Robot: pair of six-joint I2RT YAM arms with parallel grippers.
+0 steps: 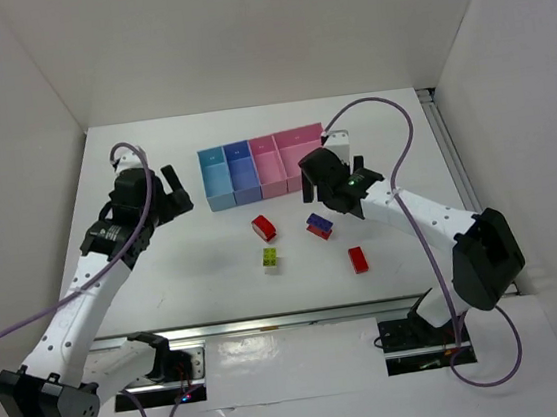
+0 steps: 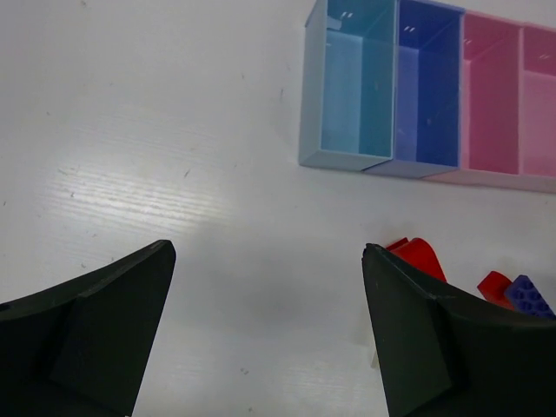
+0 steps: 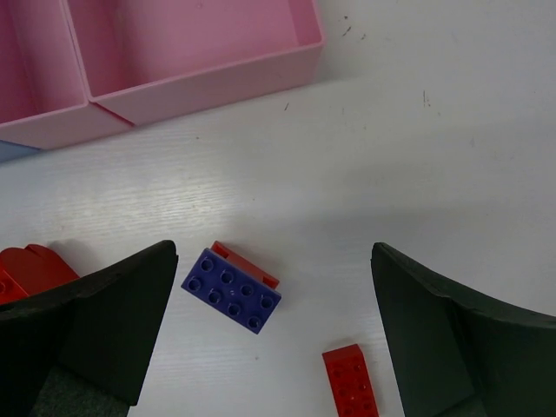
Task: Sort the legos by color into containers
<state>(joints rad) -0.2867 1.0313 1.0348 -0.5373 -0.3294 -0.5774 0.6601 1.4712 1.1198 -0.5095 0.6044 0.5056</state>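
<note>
Left jaws: released, empty.
Right jaws: released, empty.
Bricks [image 1: 264, 228]: all on counter [image 1: 185, 269] before the bins [image 1: 246, 196].

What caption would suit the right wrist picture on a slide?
Open right pincer frames joined blue and red bricks, with pink bins beyond.

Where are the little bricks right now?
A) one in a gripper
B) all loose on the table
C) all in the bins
B: all the bricks lie on the table in front of the bins; the left gripper and the right gripper are open and empty.
</note>
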